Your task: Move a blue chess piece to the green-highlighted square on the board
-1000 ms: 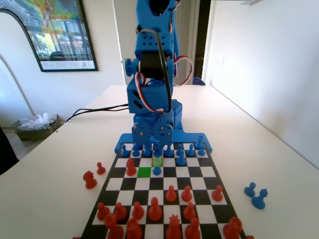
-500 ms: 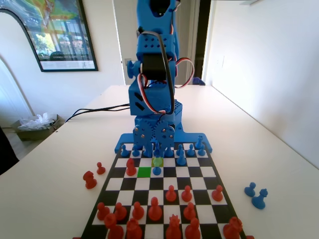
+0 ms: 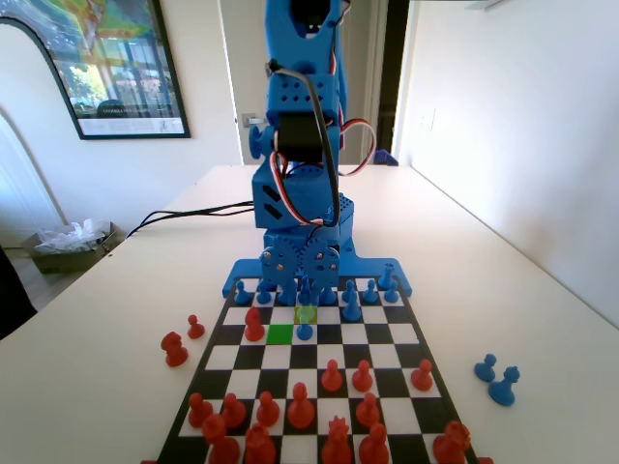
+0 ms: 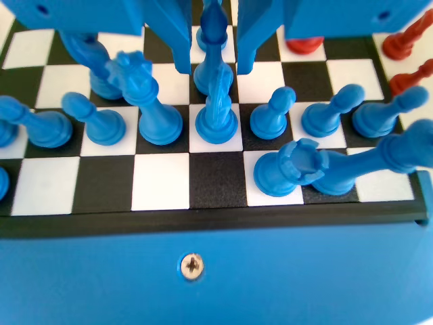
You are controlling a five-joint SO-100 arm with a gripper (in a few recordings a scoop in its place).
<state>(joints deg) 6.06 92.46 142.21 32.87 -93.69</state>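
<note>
The board (image 3: 387, 333) is crowded at the blue arm's end, and in the wrist view the gripper (image 4: 213, 61) hangs low with its jaws closed either side of a blue piece. The blue chess piece (image 3: 305, 332) stands just at 3 o'clock of the green-highlighted square (image 3: 280, 333) in the fixed view. The risk, I judge, is that closing here has grabbed the wrong piece or a jaw topples the tall knight (image 4: 217, 112) at 6 o'clock of the gripper.

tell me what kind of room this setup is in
Probably a room in a home or small office, not a lab: a white table holds the board, a framed poster hangs on the wall, and a doorway opens behind the arm.
</note>
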